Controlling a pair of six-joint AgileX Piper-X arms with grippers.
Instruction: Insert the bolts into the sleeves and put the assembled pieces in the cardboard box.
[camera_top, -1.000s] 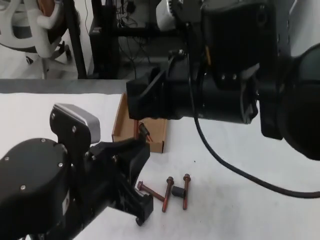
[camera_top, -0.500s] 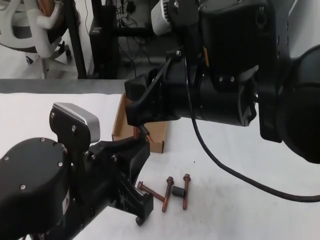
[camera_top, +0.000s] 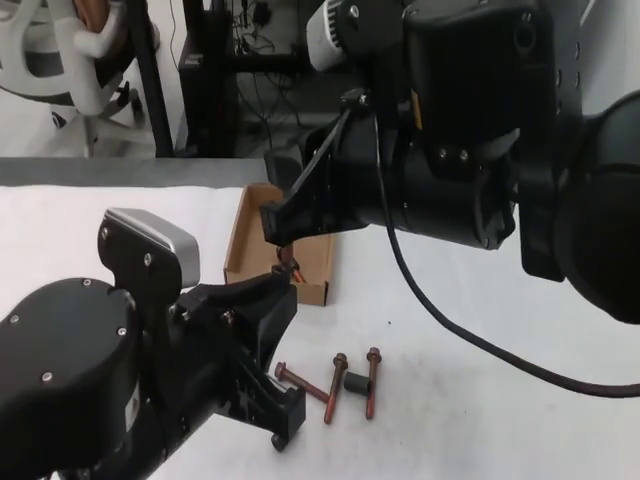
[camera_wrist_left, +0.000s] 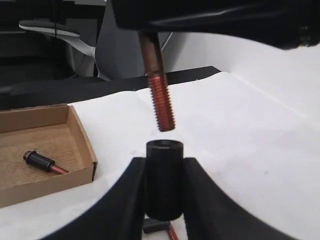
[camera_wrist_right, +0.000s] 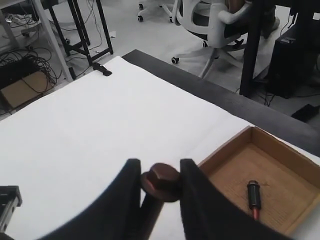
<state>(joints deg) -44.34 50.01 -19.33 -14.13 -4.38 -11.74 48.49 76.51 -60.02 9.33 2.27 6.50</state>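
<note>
Left wrist view: left pincer (camera_wrist_left: 164, 172) holds sleeve (camera_wrist_left: 164, 150) upright beneath bolt (camera_wrist_left: 160, 97).

- white swivel office chair (camera_wrist_right: 205, 15) past the bench's far edge
- pale grey smooth floor (camera_wrist_right: 145, 22)
- black metal rack legs (camera_wrist_right: 80, 30), loose black cables (camera_wrist_right: 20, 62) tangled beside them

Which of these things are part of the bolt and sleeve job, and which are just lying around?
Job: bolt in right gripper, sleeve in left gripper, cardboard box, finished piece inside, loose bolts, spare sleeve.
Lying about: office chair, floor cables.
</note>
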